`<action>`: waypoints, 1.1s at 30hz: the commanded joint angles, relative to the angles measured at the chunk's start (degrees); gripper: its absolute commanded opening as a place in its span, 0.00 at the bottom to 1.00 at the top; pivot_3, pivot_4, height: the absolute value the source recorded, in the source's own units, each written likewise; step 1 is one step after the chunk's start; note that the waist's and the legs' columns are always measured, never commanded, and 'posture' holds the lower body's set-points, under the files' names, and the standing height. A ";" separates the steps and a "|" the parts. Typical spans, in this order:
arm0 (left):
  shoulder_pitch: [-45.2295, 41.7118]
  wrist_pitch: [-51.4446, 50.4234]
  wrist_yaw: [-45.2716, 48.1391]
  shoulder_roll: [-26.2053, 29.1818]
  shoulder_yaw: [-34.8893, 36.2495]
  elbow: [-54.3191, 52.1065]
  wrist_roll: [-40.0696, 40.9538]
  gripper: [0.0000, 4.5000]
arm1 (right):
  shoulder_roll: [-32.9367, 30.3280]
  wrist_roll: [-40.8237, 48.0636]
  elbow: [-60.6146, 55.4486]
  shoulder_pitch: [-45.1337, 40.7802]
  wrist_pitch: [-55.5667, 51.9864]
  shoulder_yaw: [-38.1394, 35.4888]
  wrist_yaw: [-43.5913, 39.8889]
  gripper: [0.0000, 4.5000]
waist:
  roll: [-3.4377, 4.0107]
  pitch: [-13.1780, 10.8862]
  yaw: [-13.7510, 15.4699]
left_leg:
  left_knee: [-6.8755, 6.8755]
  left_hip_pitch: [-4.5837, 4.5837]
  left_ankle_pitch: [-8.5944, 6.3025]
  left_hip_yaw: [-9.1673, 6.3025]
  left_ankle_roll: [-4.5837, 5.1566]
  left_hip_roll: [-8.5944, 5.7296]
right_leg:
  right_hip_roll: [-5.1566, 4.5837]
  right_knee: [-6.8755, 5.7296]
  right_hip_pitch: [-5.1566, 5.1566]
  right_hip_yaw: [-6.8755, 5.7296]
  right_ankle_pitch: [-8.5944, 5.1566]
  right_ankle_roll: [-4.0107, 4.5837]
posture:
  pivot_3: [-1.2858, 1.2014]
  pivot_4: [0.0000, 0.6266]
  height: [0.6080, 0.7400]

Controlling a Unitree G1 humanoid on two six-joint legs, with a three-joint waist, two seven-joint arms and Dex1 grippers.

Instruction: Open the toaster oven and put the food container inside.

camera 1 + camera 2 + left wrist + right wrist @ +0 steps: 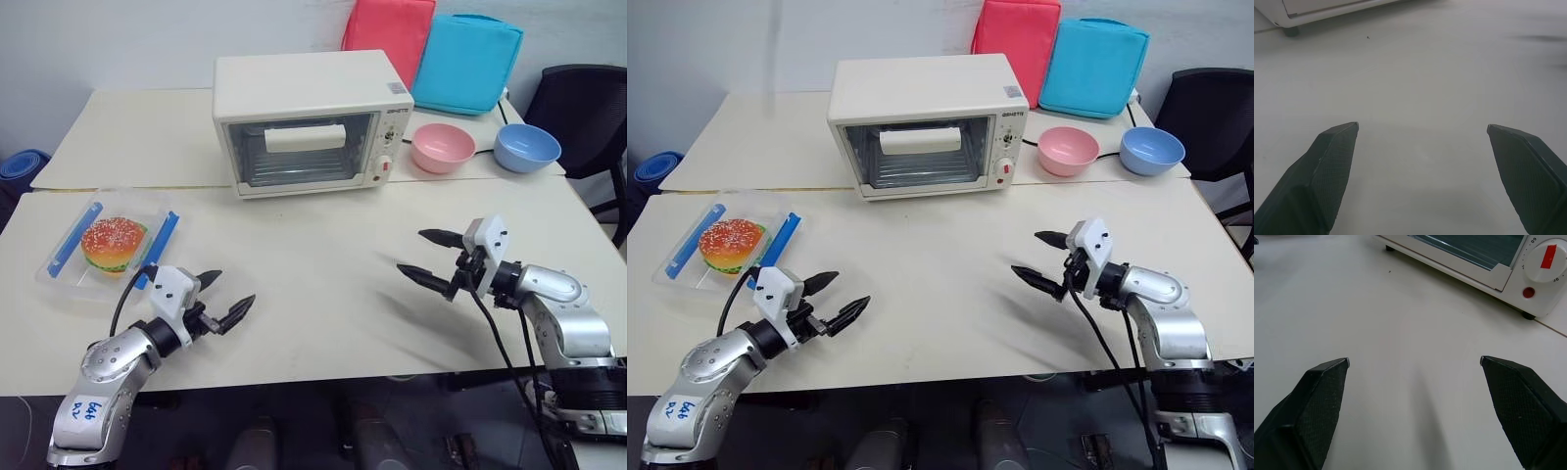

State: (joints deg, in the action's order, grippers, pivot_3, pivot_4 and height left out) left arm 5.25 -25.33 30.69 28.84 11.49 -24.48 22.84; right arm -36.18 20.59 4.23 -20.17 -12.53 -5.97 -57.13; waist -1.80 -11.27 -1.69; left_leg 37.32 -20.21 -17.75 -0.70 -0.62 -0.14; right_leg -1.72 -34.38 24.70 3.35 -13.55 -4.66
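The cream-white toaster oven [309, 117] stands at the back middle of the table, its glass door shut and the white bar handle [306, 137] across the top of the door. Its lower front corner and red-marked white knob [1551, 255] appear in the right wrist view. The food container [110, 247], a clear box with blue side clips and a toy hamburger inside, lies at the left side of the table. My left gripper [224, 296] hovers open just right of the container, near the front edge. My right gripper [421, 257] hangs open over the right part of the table, empty.
A pink bowl [443, 147] and a blue bowl [527, 147] sit right of the oven. Pink [388, 31] and blue [468, 61] bags lean at the back. A black chair [588, 108] stands at the far right. A seam [127, 186] splits the table.
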 commanded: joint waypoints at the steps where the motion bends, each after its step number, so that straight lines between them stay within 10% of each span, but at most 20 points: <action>1: -0.90 1.73 -0.68 0.37 0.55 -1.01 -1.07 1.00 | 0.10 0.38 -0.77 -1.63 0.84 -0.08 -0.09 1.00 | 0.00 0.00 -0.01 | 0.00 0.00 0.00 0.00 0.00 0.00 | -0.01 0.00 0.00 0.00 0.00 0.00 | 0.52 0.24 1.00; 16: -7.45 -5.51 -1.36 -1.38 -0.41 -2.83 5.95 1.00 | 5.19 1.94 -1.41 -9.24 -4.96 4.82 0.45 1.00 | 0.00 0.00 -0.02 | 0.05 0.00 0.00 -0.05 -0.01 0.00 | -0.01 -0.07 0.01 -0.04 0.00 0.01 | 0.52 0.24 1.00; 33: -34.75 -15.20 -1.23 3.81 1.98 0.57 14.20 1.00 | 16.09 -5.22 31.81 -40.91 1.85 6.93 3.26 1.00 | 0.00 0.00 -0.28 | 0.02 -0.72 -0.02 -0.02 -0.21 0.01 | -0.02 -0.58 0.98 -0.11 0.03 -0.03 | 0.52 0.24 1.00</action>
State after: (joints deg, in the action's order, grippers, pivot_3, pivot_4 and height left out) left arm -28.61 -40.75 29.01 31.70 11.51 -22.47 35.94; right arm -20.39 15.63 34.96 -59.37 -12.87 1.47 -53.33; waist -1.80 -11.27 -1.97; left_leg 37.38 -21.11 -17.76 -0.74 -0.84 -0.13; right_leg -1.76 -34.97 25.81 3.24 -13.51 -4.70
